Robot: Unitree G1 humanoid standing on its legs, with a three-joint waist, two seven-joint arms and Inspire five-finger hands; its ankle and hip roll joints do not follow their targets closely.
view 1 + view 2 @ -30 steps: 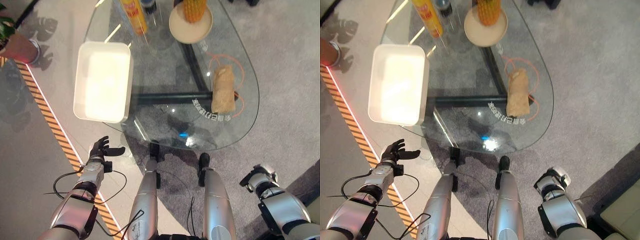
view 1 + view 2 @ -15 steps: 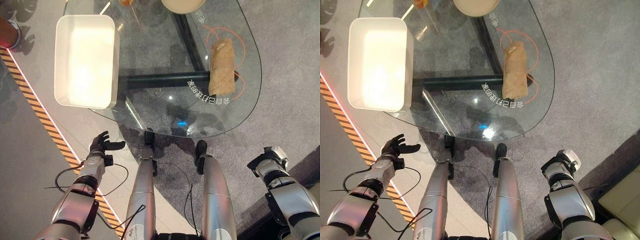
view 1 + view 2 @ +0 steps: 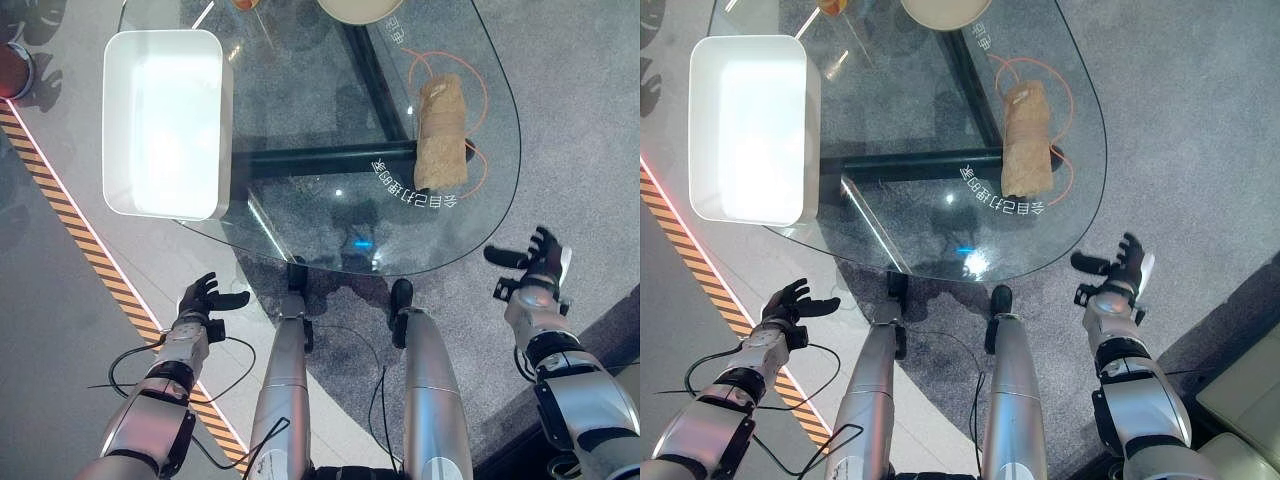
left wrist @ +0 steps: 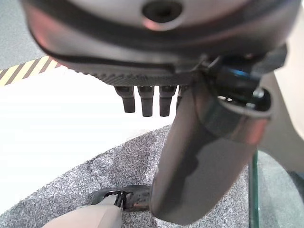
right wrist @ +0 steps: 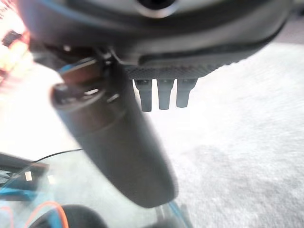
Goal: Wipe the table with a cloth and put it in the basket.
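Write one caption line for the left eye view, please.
Both hands, left and right, open beside the glass table; brown cloth and white basket untouched.

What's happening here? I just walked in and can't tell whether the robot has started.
Nothing is being handled yet. The rolled tan cloth lies untouched on the right side of the glass table, and the white basket sits on its left side. The right hand is open off the table's near right edge, the left hand open low beside the near left edge. Wiping hasn't begun.
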